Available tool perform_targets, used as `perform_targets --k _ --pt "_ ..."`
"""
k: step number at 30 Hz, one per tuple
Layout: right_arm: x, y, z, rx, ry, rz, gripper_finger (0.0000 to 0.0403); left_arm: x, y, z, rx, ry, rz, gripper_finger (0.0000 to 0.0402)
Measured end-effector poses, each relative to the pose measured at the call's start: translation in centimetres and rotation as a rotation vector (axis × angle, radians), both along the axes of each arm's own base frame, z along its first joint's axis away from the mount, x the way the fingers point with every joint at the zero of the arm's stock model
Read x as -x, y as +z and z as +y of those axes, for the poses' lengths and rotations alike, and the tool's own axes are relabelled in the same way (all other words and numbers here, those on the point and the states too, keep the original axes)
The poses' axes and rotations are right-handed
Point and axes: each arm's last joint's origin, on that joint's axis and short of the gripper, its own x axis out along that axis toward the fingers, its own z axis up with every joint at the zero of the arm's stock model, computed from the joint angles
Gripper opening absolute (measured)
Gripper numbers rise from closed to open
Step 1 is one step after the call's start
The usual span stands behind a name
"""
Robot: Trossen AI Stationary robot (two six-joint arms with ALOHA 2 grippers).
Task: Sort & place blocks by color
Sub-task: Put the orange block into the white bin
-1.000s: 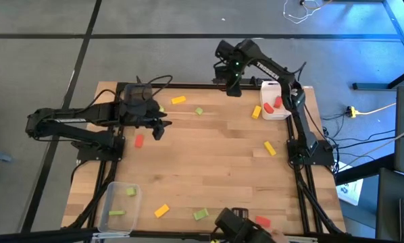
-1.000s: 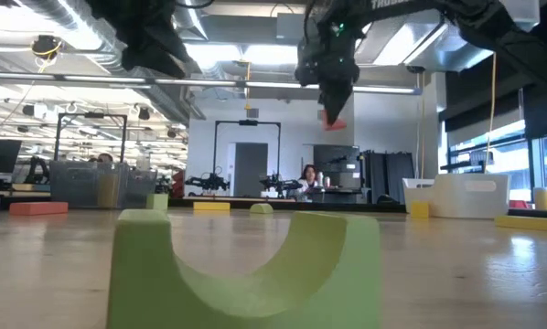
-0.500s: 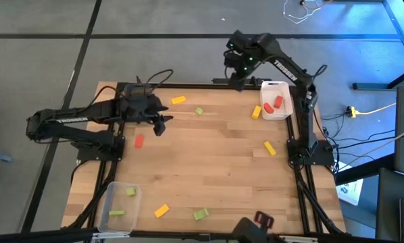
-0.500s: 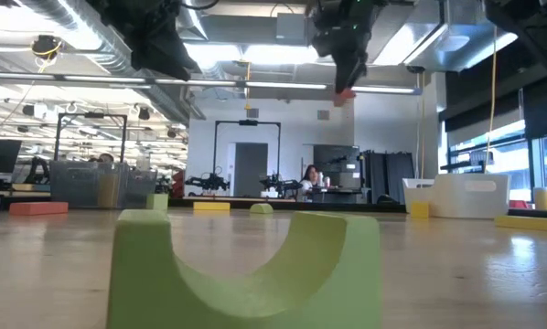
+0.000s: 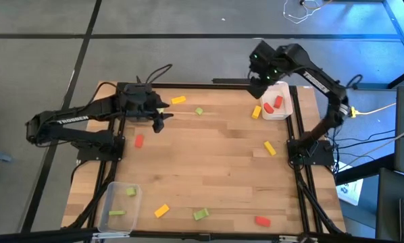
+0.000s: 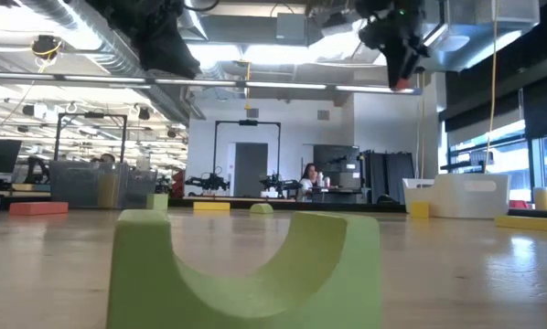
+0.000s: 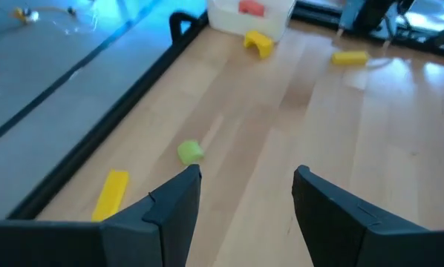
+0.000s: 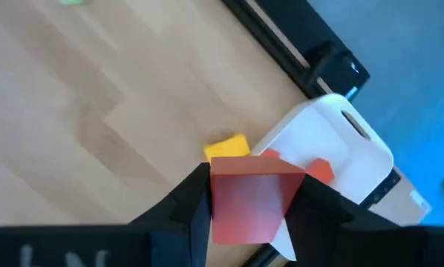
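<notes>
My right gripper [image 5: 259, 84] hangs high over the table's far right, by the far left corner of the white tray [image 5: 287, 111], shut on a red block [image 8: 255, 199]. The same block shows below the fingers in the low view [image 6: 402, 85]. Two red blocks [image 5: 273, 104] lie in the tray, and a yellow block [image 5: 256, 112] lies on the table against its left side. My left gripper [image 5: 160, 121] hovers open over the table's far left. Ahead of it lie a green block [image 7: 190, 152] and a yellow bar [image 7: 112, 194]. My right gripper pinches the red block by two opposite sides [image 8: 216, 194] between its two fingers [image 8: 188, 204]. The fingers point steeply down from above. The block is lifted well clear of the table, its lower end sticking out below the fingertips [image 6: 401, 86].
Loose on the wood lie a red block [image 5: 139, 140], a yellow one [image 5: 269, 148], a yellow one [image 5: 161, 210], a green one [image 5: 200, 214] and a red one [image 5: 262, 220]. A clear tray [image 5: 118, 217] at the near left holds green blocks.
My right gripper has carried the red block up and toward the table's right edge, from left of the white tray to its far left corner, rolling its wrist on the way. My left gripper has swung a little toward the far edge, still open.
</notes>
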Motion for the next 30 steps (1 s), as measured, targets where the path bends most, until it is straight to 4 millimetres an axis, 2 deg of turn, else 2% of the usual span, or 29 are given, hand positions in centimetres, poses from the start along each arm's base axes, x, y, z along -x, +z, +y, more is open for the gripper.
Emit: perform_targets --k 6,11,20,25,30 --pt "1.9 -3.2 -0.8 0.102 -0.294 0.043 0.0130 -1.0 0.2 1.0 -0.057 0.009 -0.040 0.0202" --pt "3.1 -6.7 -3.0 0.121 -0.496 0.057 0.0130 -2.4 -0.4 1.7 -0.069 0.011 -0.051 0.0202" --pt "6.2 -12.6 -5.8 0.043 -0.635 0.040 0.0130 -4.5 -1.1 2.0 -0.056 -0.157 -0.099 0.0202" --pt "7.6 -16.0 -5.9 -0.019 -0.655 0.043 0.0130 -4.8 -1.2 2.1 -0.048 -0.167 -0.112 0.0202" --pt "8.0 -18.5 -5.8 -0.053 -0.629 -0.006 0.0130 -4.8 -1.2 2.1 -0.049 -0.166 -0.114 0.0202"
